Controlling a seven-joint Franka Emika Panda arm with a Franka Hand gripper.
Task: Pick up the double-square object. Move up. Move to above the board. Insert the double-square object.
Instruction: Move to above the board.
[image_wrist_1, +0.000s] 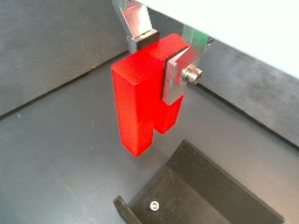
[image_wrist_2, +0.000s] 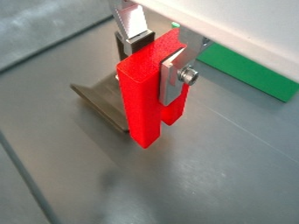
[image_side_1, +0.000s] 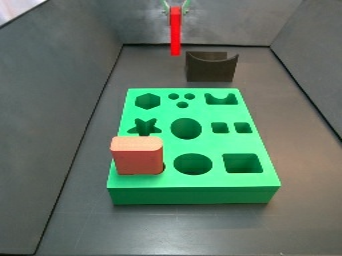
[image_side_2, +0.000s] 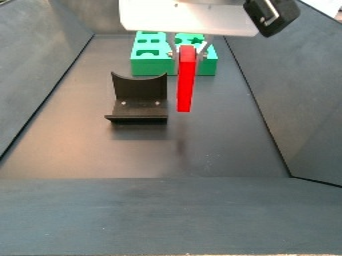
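Observation:
The gripper (image_wrist_1: 162, 56) is shut on the top of the double-square object (image_wrist_1: 142, 105), a tall bright red piece that hangs upright, clear of the dark floor. Both wrist views show the silver fingers clamping it (image_wrist_2: 146, 98). In a side view the red piece (image_side_1: 175, 35) hangs at the far end, beyond the green board (image_side_1: 201, 195) and beside the fixture. In a side view it (image_side_2: 187, 80) is above the floor, to the right of the fixture, with the board (image_side_2: 150, 62) behind it. The board's edge shows in a wrist view (image_wrist_2: 251, 72).
The dark fixture (image_side_1: 210, 65) stands on the floor past the board's far end and also shows in a side view (image_side_2: 136, 97). A salmon-pink block (image_side_1: 135, 156) sits on the board's near left part. Grey walls slope up round the floor.

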